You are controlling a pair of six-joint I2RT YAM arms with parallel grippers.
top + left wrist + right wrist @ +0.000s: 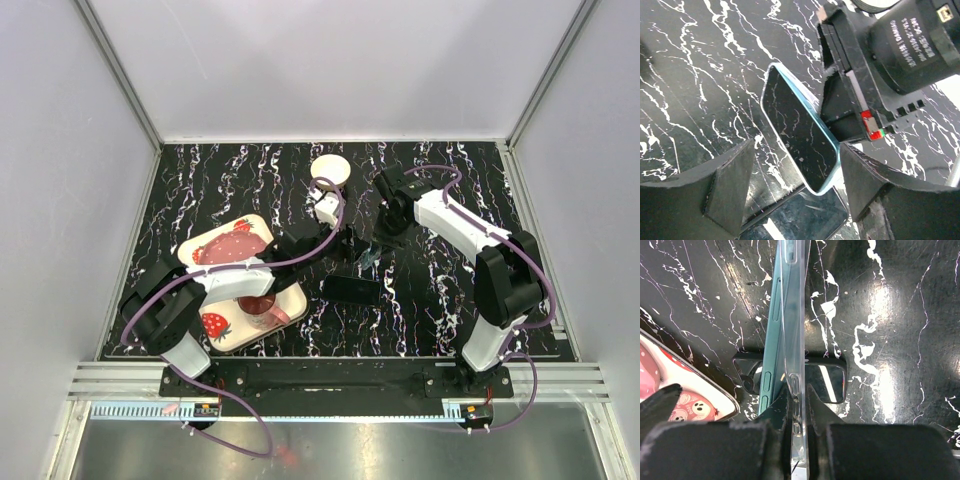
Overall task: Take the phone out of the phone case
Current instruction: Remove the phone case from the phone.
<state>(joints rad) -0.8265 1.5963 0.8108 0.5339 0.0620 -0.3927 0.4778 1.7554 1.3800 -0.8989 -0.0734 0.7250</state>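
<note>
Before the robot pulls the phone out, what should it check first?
1. Right gripper pinching the clear case: ok, shut on its edge.
2. Phone coming loose: ok, its teal side leans away from the clear case.
3. Left gripper open, one finger on each side of the phone: ok.
4. Left fingers touching the phone: cannot tell.
5. Space underneath free: not ok, a dark slab lies on the table right below.
</note>
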